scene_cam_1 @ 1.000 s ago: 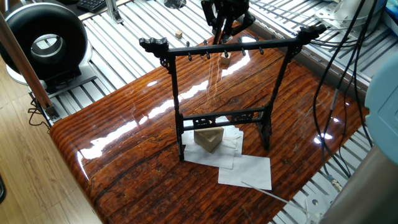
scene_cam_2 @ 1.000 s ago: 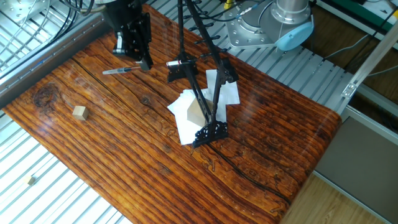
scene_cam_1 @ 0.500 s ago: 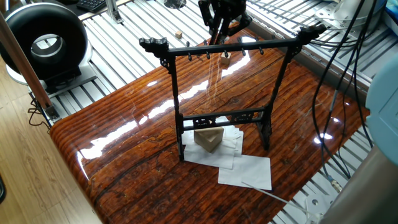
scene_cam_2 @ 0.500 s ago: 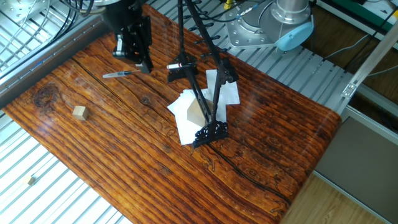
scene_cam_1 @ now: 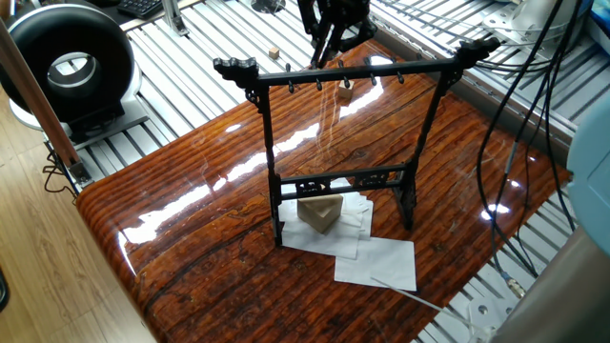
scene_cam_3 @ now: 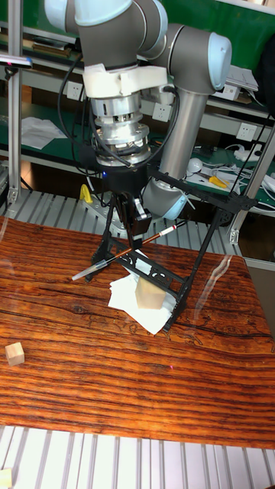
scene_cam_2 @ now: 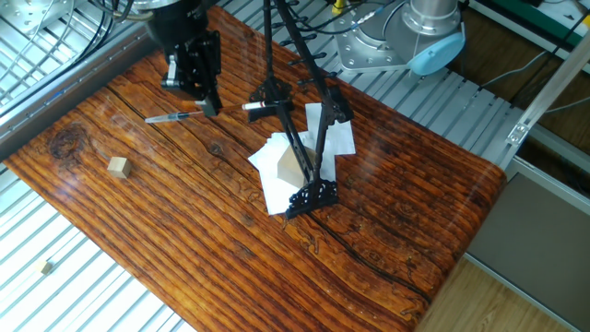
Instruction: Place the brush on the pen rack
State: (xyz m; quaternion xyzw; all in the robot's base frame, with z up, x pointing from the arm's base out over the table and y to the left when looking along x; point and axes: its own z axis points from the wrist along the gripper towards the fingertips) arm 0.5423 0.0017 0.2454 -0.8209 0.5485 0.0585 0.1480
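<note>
Bright, sharp; white glare streaks on glossy table [scene_cam_1: 191, 205].

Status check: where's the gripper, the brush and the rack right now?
Gripper shut on the brush, lifted and tilted above the table. Pen rack upright beside it, brush not yet hung. Nothing seen between brush and rack.

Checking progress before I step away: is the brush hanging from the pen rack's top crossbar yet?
No. In the tall fixed view the brush sits tilted in the end effector, beside the pen rack, not on its pegs.
</note>
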